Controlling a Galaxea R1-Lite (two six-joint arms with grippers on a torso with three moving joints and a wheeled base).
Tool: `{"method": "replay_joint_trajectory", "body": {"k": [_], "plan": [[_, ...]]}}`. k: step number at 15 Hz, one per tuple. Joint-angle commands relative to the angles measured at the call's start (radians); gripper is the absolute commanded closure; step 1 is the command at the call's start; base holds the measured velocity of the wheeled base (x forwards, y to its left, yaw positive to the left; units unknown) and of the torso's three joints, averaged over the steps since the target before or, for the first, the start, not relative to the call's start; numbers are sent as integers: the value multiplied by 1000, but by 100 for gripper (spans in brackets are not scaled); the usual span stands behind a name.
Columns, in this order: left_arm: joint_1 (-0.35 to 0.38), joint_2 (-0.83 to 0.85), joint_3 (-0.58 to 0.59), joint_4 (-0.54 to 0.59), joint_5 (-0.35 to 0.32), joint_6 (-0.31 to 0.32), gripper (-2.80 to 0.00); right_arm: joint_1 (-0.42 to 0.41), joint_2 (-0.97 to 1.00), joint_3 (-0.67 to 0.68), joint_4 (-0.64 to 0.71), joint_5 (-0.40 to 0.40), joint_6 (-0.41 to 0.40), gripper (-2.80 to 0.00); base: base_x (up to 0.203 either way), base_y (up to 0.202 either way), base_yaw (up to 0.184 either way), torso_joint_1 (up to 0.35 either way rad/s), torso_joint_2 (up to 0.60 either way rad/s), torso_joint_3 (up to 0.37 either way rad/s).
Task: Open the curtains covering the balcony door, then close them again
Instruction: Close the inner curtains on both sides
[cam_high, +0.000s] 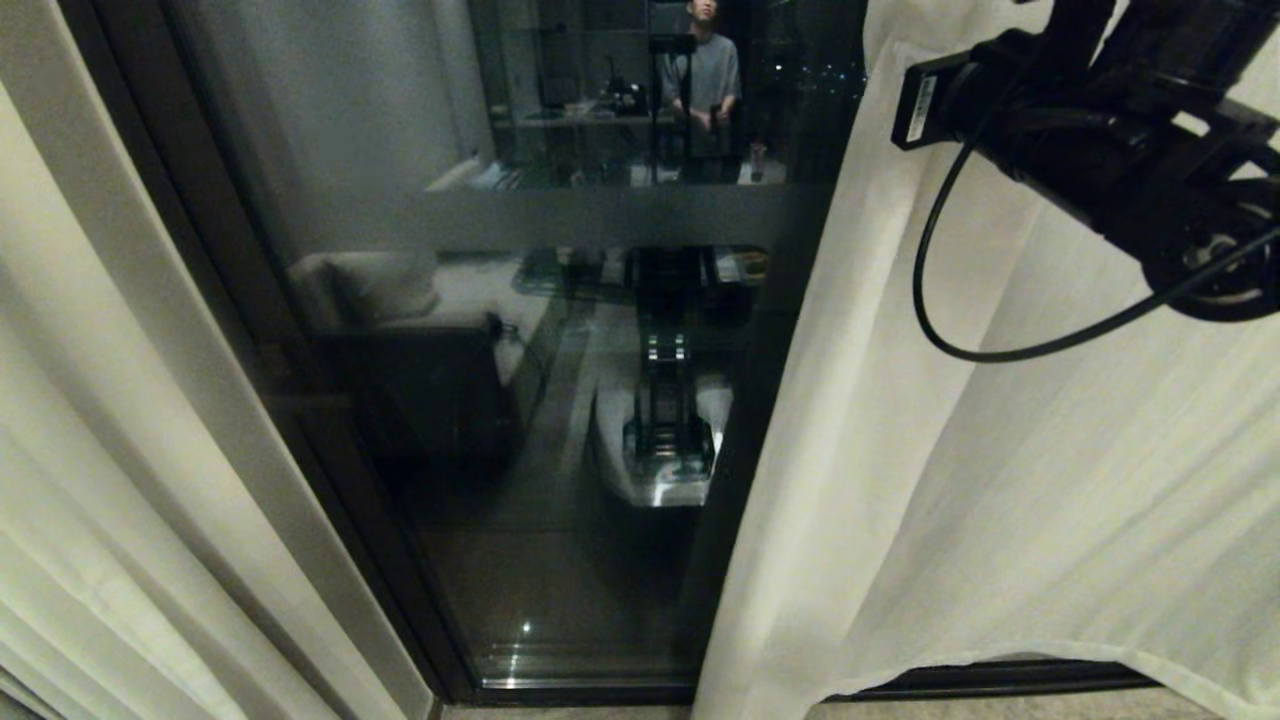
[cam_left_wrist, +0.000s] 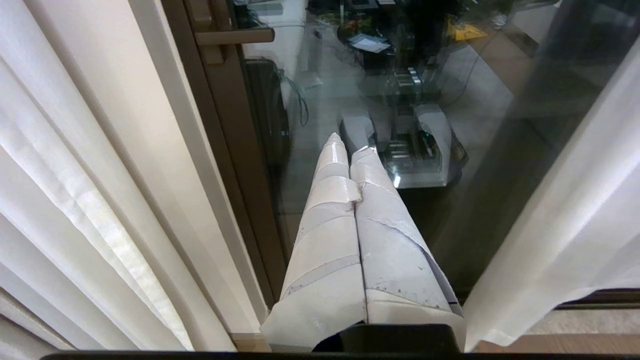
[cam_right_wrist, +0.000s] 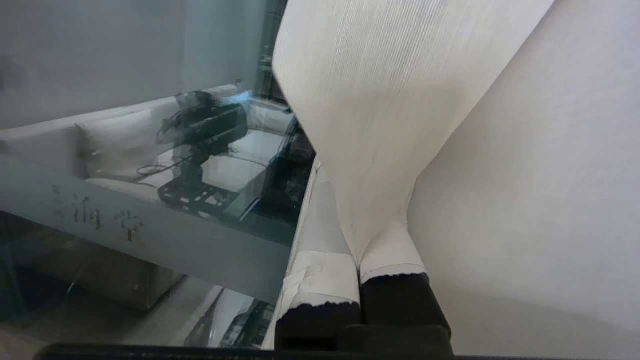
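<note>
The curtains hang apart. The left curtain panel (cam_high: 110, 480) is drawn to the left, and the right curtain panel (cam_high: 1000, 480) covers the right side. Between them the balcony door (cam_high: 560, 480) shows its dark glass and a frosted band (cam_high: 600, 215). My right arm (cam_high: 1100, 140) reaches in high at the right, against the right panel. In the right wrist view my right gripper (cam_right_wrist: 345, 210) is shut on that panel's inner edge (cam_right_wrist: 370, 150), and the fabric fans out from between the taped fingers (cam_right_wrist: 320, 280). My left gripper (cam_left_wrist: 350, 147) is shut and empty, low before the glass (cam_left_wrist: 490, 125).
The door's dark frame (cam_high: 230, 300) runs beside the left panel, and its bottom rail (cam_high: 590, 690) meets the floor. The glass reflects my own base (cam_high: 670, 440), a sofa (cam_high: 400, 300) and a person (cam_high: 700, 70) standing behind me.
</note>
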Motion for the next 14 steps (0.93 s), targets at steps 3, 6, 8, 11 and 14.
{"method": "replay_joint_trajectory", "body": {"k": [3, 6, 8, 11, 14], "plan": [[0, 0, 0, 0, 0, 0, 0, -2, -7, 8, 2, -2, 0, 0, 0, 0, 0, 0, 0, 0], [0, 0, 0, 0, 0, 0, 0, -4, -17, 10, 1, -27, 4, 0, 0, 0, 0, 0, 0, 0], [0, 0, 0, 0, 0, 0, 0, -4, -20, 10, 2, -34, 4, 0, 0, 0, 0, 0, 0, 0], [0, 0, 0, 0, 0, 0, 0, -4, -37, 25, 2, -36, 4, -280, 0, 0, 0, 0, 0, 0], [0, 0, 0, 0, 0, 0, 0, -4, -70, 26, 5, -36, 5, -280, 0, 0, 0, 0, 0, 0]]}}
